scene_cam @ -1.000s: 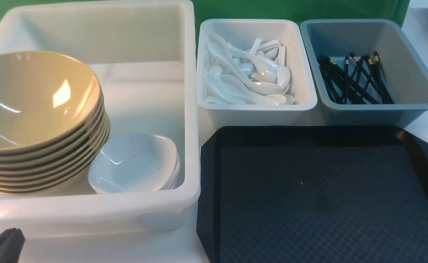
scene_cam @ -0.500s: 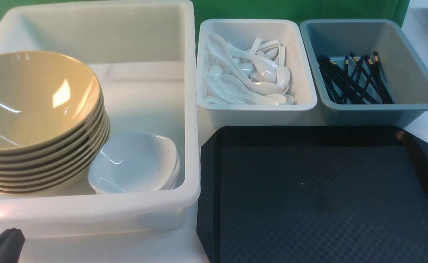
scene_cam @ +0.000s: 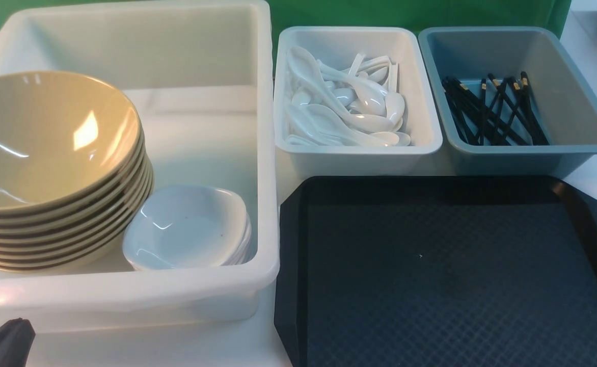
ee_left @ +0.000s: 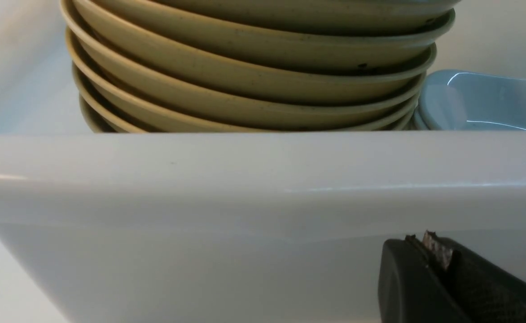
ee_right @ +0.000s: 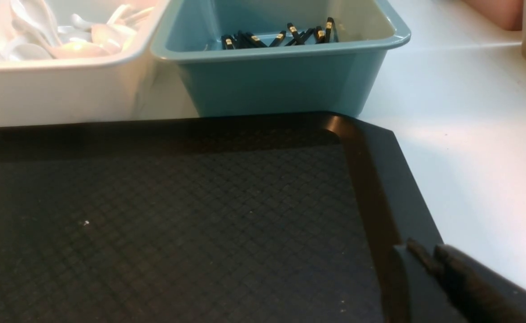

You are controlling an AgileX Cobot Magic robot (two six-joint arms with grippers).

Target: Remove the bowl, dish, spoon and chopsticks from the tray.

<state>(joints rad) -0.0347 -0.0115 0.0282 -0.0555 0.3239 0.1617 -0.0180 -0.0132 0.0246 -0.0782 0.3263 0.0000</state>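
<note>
My left tool [ee_left: 429,251] is closed beside the large white tub [ee_left: 245,179]; I can't tell the right tool's [ee_right: 418,255] state. Black diamond-textured tray [scene_cam: 446,270] sits bare at the desk's near edge. Eight glossy mustard-yellow bowls [scene_cam: 44,137] stacked; only the wrist view shows undersides.

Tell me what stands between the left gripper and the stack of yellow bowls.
The white tub does, with its near wall: the left gripper sits low outside that wall, and the yellow bowls are stacked inside the tub, behind it.
</note>
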